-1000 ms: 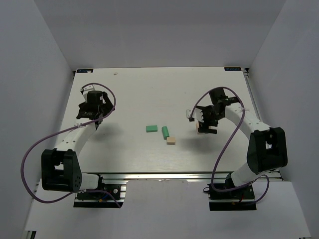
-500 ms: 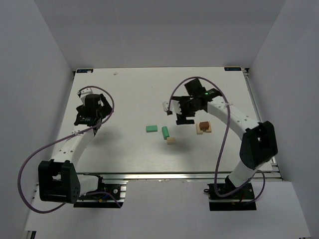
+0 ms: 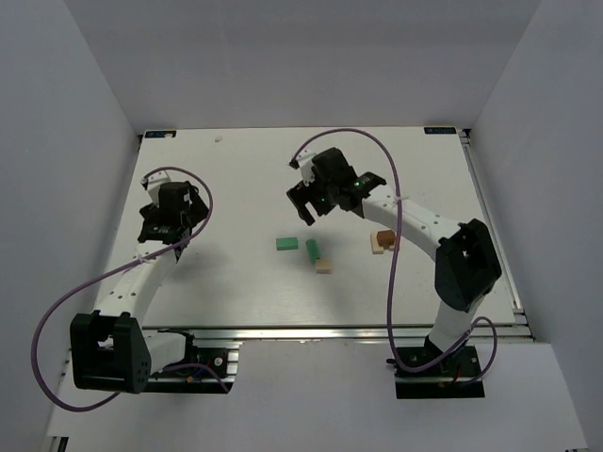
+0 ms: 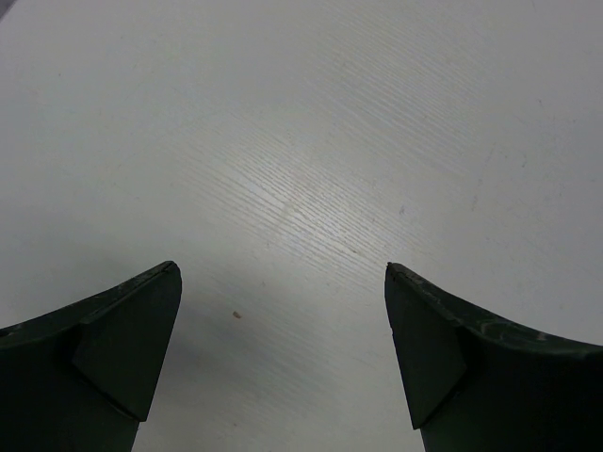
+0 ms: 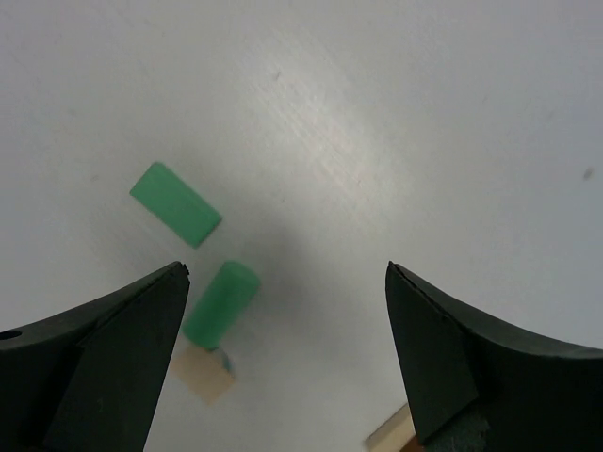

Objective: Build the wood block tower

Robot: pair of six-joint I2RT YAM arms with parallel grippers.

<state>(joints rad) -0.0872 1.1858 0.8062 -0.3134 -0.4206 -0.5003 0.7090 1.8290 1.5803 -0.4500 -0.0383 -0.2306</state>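
Wood block tower [image 3: 382, 241] is sitting right of centre, only two layers as far as I can tell: a dark brown piece across two tan ones. Three pieces are lying loose mid-table [image 3: 245, 169]: flat green block [image 3: 287, 243], second green block [image 3: 313, 250], and tan block [image 3: 323, 266] at its near end. Most of the stacking is remaining, by my judgement.

Right gripper [image 3: 305, 209] is hovering just beyond the greens, jaws wide, carrying nothing. Left gripper [image 3: 162, 224] is hanging at far left, jaws wide, empty.

The overhead view is giving the layout and the tower. The right wrist view is showing the loose three close up; the left wrist view, only tabletop.

Three loose blocks [image 3: 313, 250], stack [image 3: 382, 241] to their right
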